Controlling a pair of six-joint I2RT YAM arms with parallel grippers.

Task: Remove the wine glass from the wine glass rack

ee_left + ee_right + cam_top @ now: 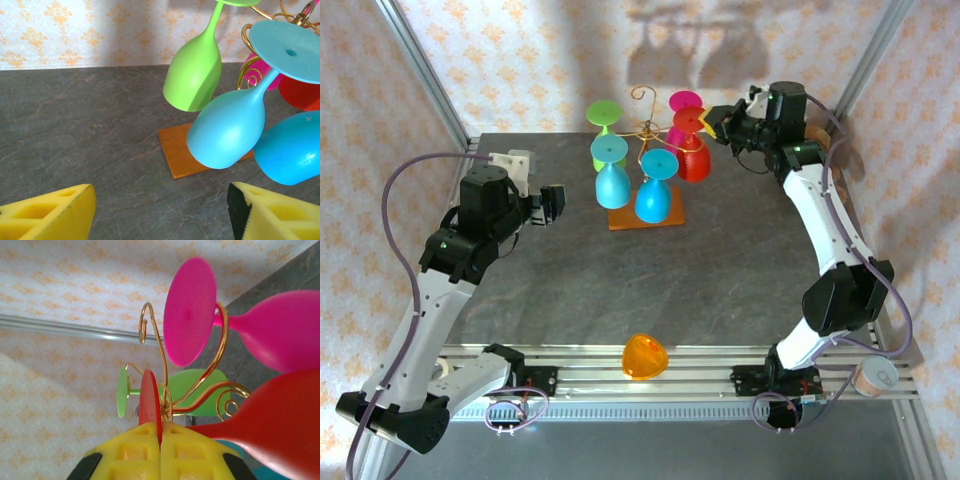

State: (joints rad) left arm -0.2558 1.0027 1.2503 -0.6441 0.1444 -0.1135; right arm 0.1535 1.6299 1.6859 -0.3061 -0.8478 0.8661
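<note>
One wine glass rack (625, 220) stood by the middle of the desk's (740, 260) far edge. Five glasses hung upside down from it. These were one red wine glass (693, 160), one pink glass (685, 100), one green glass (605, 112) and two blue ones, a paler blue glass (612, 185) and a deeper blue glass (652, 200). The right gripper (161, 440) was clamped on the rim of the red glass's foot, on the rack's right side. The left gripper (160, 220) hung released, its jaws apart, left of the rack and touching nothing. One orange cup (645, 357) lay at the near edge.
</note>
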